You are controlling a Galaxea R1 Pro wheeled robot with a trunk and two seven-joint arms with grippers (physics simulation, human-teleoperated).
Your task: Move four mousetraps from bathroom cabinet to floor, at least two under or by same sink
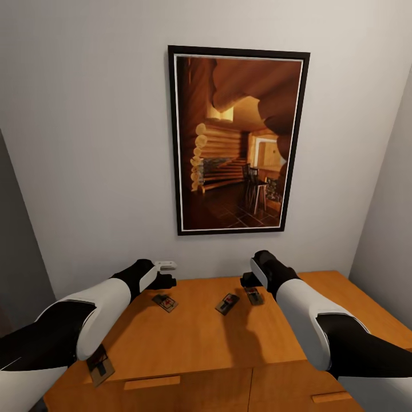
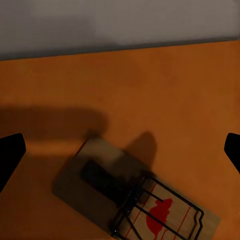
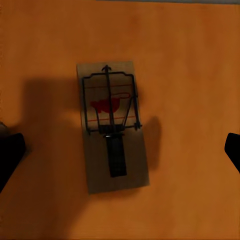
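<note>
Four mousetraps lie on the flat top of the orange-brown cabinet (image 1: pixel 194 337). One mousetrap (image 1: pixel 165 302) sits just below my left gripper (image 1: pixel 165 281), another mousetrap (image 1: pixel 227 304) lies mid-top, a third mousetrap (image 1: pixel 254 295) is under my right gripper (image 1: pixel 249 280), and the last mousetrap (image 1: pixel 98 364) rests near the front left edge by my left forearm. In the left wrist view the open gripper (image 2: pixel 120 152) hovers over a trap (image 2: pixel 135 200), slightly off its centre. The right wrist view has the open gripper (image 3: pixel 120 152) straddling a trap (image 3: pixel 112 125), fingertips (image 3: pixel 10 155) wide apart.
A large framed picture (image 1: pixel 237 140) hangs on the grey wall behind the cabinet. A small white fitting (image 1: pixel 166 265) sits on my wrist by my left gripper. A side wall closes in at the right. Drawer handles (image 1: pixel 151 382) run along the cabinet front.
</note>
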